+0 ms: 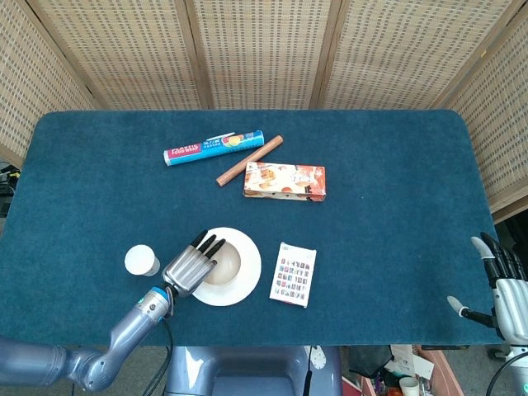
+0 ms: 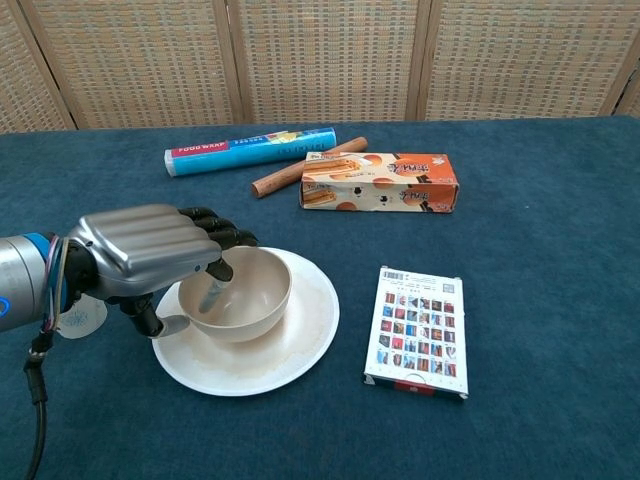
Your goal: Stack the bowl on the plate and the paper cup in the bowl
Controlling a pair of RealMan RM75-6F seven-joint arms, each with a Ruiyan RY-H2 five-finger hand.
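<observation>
A beige bowl (image 1: 228, 262) (image 2: 252, 288) sits in the white plate (image 1: 248, 280) (image 2: 300, 352) near the table's front left. My left hand (image 1: 190, 268) (image 2: 140, 252) lies over the bowl's left rim, letting go of it, a finger still dipped inside and the thumb outside; the other fingers stretch above the bowl. Just left of the plate stands the white paper cup (image 1: 141, 261) (image 2: 80, 316), mostly hidden behind the hand in the chest view. My right hand (image 1: 500, 287) hangs beyond the table's front right corner, fingers spread, holding nothing.
A card pack (image 1: 294, 274) (image 2: 418, 330) lies right of the plate. Behind it are a snack box (image 1: 284, 181) (image 2: 380, 182), a brown stick (image 1: 248, 160) (image 2: 305, 167) and a blue food-wrap box (image 1: 213, 148) (image 2: 250, 150). Wicker screens close the back.
</observation>
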